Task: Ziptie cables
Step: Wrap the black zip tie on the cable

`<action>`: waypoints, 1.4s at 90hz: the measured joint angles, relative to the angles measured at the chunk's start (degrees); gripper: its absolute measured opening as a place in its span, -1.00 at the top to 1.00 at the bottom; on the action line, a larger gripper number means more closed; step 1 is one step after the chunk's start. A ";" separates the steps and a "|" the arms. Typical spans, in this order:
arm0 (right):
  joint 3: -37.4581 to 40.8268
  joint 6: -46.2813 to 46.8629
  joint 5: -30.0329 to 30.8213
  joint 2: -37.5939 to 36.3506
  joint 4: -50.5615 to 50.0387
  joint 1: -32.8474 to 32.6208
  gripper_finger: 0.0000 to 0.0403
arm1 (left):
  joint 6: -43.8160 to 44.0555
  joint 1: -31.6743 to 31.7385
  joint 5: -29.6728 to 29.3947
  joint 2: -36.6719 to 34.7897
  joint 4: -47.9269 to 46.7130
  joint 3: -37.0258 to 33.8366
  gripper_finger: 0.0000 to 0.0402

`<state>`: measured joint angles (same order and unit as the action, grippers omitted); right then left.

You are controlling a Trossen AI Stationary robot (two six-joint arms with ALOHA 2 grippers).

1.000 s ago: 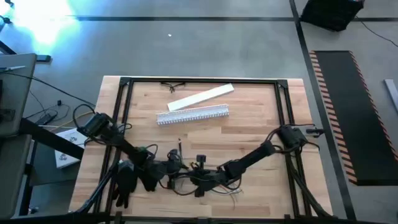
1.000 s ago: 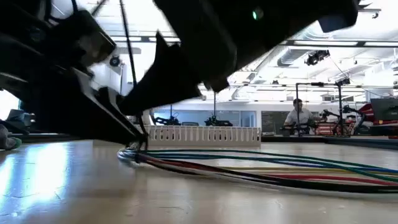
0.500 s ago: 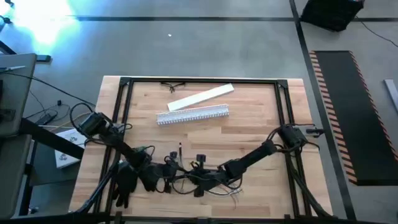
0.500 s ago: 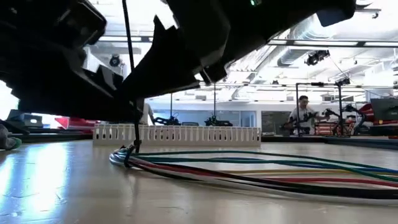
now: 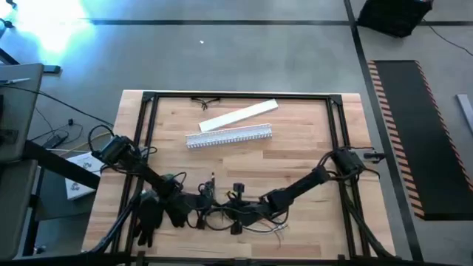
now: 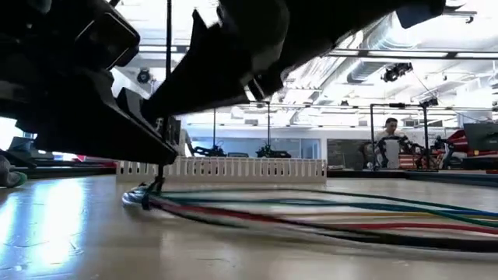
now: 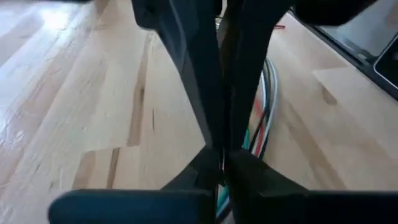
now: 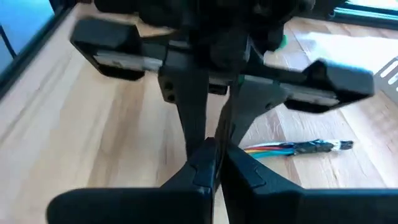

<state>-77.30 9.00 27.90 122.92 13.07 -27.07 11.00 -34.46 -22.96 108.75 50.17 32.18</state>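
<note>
My left claw [image 5: 198,211] and right claw [image 5: 238,214] are both pressed together low at the table's [image 5: 295,155] near edge, tips facing. The cables [image 6: 311,214] lie on the wood between and under them, trailing past the right claw.

Both pincers apparently meeting over cables [image 5: 255,225]

Bright glare is blooming at the floor [image 5: 52,33] in the high view's upper left corner, washing it pale blue. In the low view, ceiling lights are backlighting the arms into black, blurred silhouettes, and the worktop [image 6: 70,233] is shining with a soft reflection. Both wrist views are showing the near fingers dark and out of focus.
</note>
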 joint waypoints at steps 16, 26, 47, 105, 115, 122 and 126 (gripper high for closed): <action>0.00 -1.95 0.02 -2.73 -0.40 0.00 1.00 | 2.42 0.17 3.10 4.25 0.15 1.95 1.00; 0.00 -2.59 0.39 -3.75 -0.77 0.01 1.00 | 2.41 -0.11 3.06 6.32 0.37 3.93 1.00; 0.02 -4.52 3.67 -7.55 -5.15 -1.32 1.00 | 3.42 -0.50 3.38 6.91 -2.71 4.76 1.00; 0.61 6.91 -17.30 -7.03 -11.82 -2.71 1.00 | -0.62 0.31 -1.00 -0.26 -4.70 4.21 1.00; 0.68 6.62 -16.19 -4.21 -10.41 -2.71 1.00 | -1.12 0.57 -2.45 -0.92 -4.91 4.22 1.00; 0.68 7.32 -16.19 -4.12 -10.66 -2.73 1.00 | -1.14 0.74 -2.49 -1.14 -6.06 4.17 1.00; 0.66 7.48 -16.19 -4.13 -10.23 -2.73 1.00 | -1.18 0.74 -2.79 -1.20 -6.05 4.17 1.00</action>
<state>-76.64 16.48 11.71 118.78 2.83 -29.80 9.82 -33.71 -25.75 107.55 44.12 36.36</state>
